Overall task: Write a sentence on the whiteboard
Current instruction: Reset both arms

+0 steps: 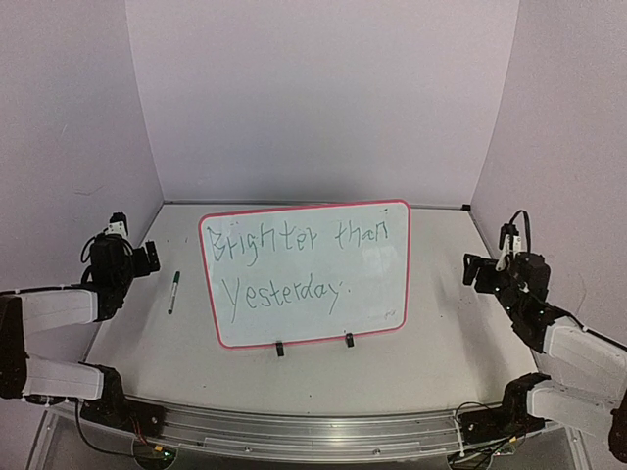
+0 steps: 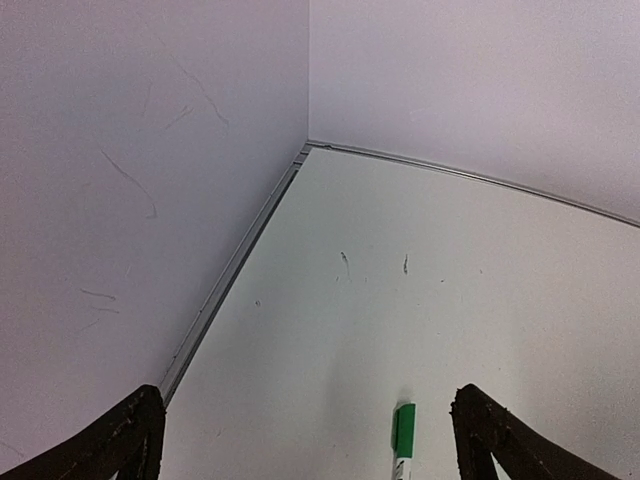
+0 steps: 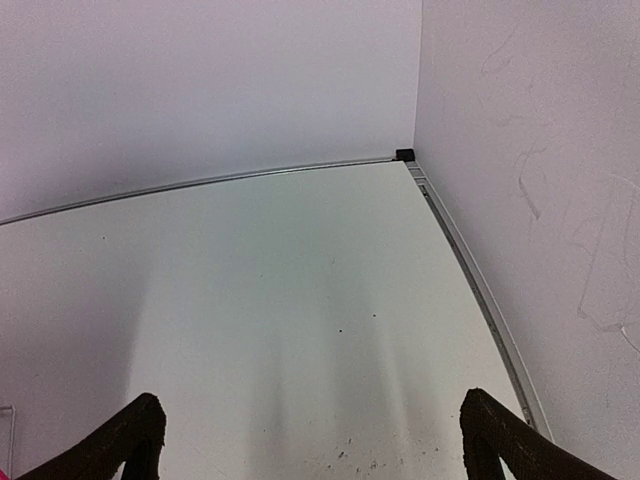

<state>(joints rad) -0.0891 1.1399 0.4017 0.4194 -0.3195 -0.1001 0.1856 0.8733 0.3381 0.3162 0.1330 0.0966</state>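
Whiteboard [image 1: 372, 294] stands upright at the middle of the table [image 1: 441, 333], between the two arms and touching neither, with the sentence [image 1: 282, 293] in green across it in two lines reading "Brighter than Yesterday", so we judge the writing done. Starting at the left, the left gripper [image 1: 147, 259] hovers near the left wall with its jaws spread wide and nothing in them. The marker [image 1: 173, 292] lies loose on the table just to its right, a little way off the whiteboard's left edge. A careless sweep of that arm could roll the marker away or push it against the frame. Fresh ink is the larger worry: we think any finger dragged over the letters would smear them, and a knock on the unfixed board would slide it. At the far right, the right gripper [image 1: 480, 269] also stands fully open and empty, well apart from the board. Only the top view shows us the board and its words. The left wrist view adds the marker's green end [image 2: 403, 440] between its own fingers [image 2: 140, 430], though we cannot tell whether that is a cap. The right wrist view shows bare table beyond its own spread fingers.
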